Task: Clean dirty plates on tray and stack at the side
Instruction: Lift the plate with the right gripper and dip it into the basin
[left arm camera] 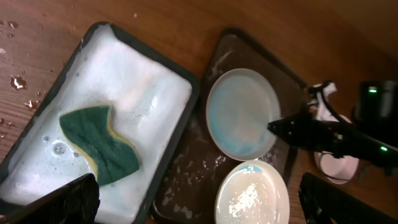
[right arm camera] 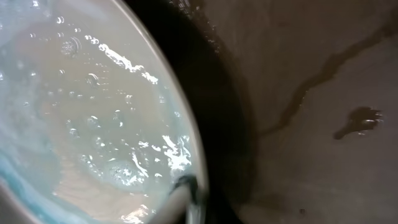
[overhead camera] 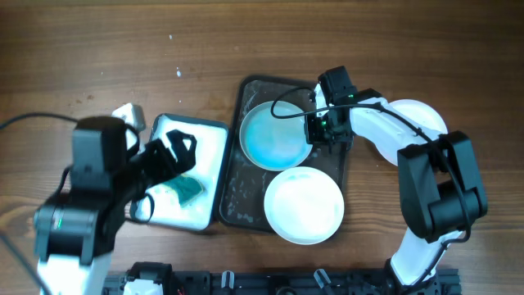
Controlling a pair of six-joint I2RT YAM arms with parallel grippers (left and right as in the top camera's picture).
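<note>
The dark brown tray (overhead camera: 239,192) lies mid-table. On it are a blue-teal smeared plate (overhead camera: 274,135) at the far end and a whiter plate (overhead camera: 303,205) at the near end. A third white plate (overhead camera: 424,115) lies on the table to the right, partly under my right arm. My right gripper (overhead camera: 316,129) is at the smeared plate's right rim. The right wrist view shows a fingertip (right arm camera: 186,193) lapped over the wet rim of that plate (right arm camera: 81,112). My left gripper (overhead camera: 173,152) hangs open and empty (left arm camera: 199,208) above the foam tray.
A white tray with a dark teal rim (overhead camera: 219,168), full of foam, holds a green sponge (overhead camera: 185,190), which also shows in the left wrist view (left arm camera: 99,143). Water drops lie on the wood at left (left arm camera: 17,82). A small white piece is part of my left arm.
</note>
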